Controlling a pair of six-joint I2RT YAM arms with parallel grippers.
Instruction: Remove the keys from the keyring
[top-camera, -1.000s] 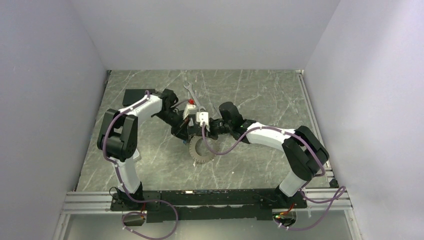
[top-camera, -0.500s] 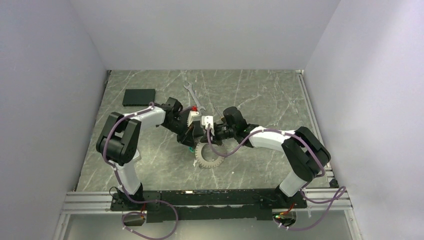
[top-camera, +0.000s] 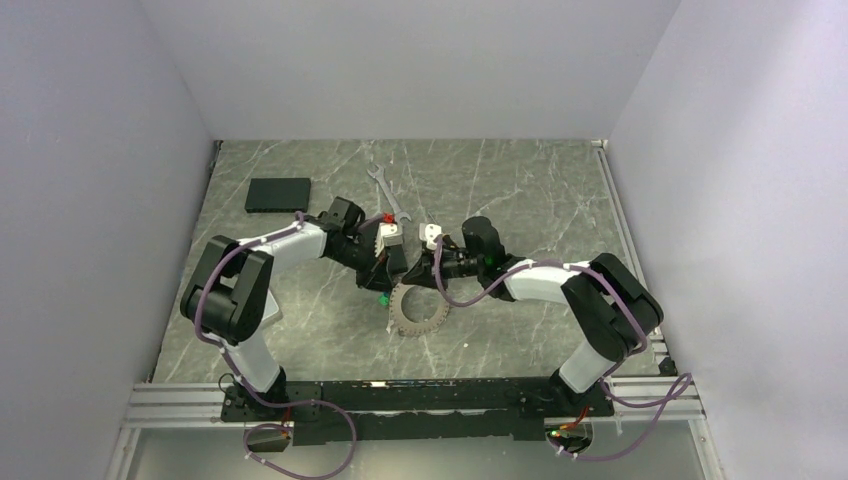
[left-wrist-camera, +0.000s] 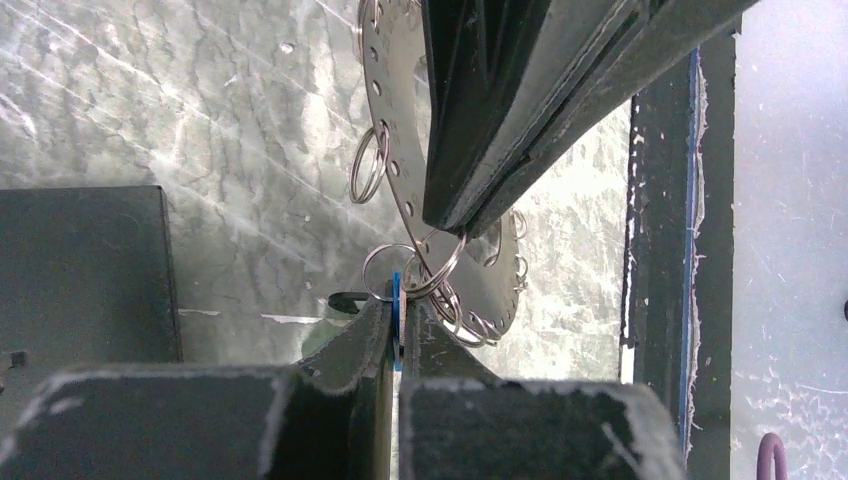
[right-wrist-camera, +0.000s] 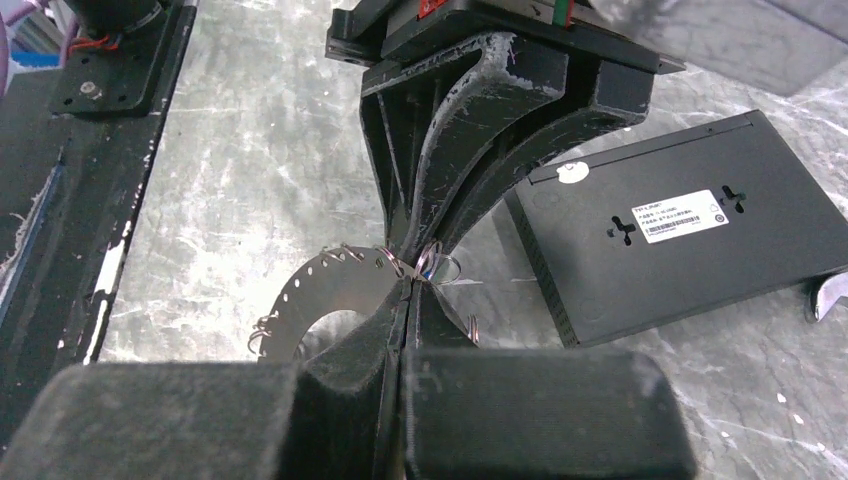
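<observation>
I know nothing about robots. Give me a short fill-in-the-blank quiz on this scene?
The left gripper pinches a key with a ____ head.
The black box bears a ____ label.
In the top view, a second key at the keyring rim is coloured ____.
Missing words: blue; white; green.

Grey marbled table (top-camera: 530, 190): black box (top-camera: 278, 193) far left, silver spanner (top-camera: 385, 190) mid-back, both flat
</observation>
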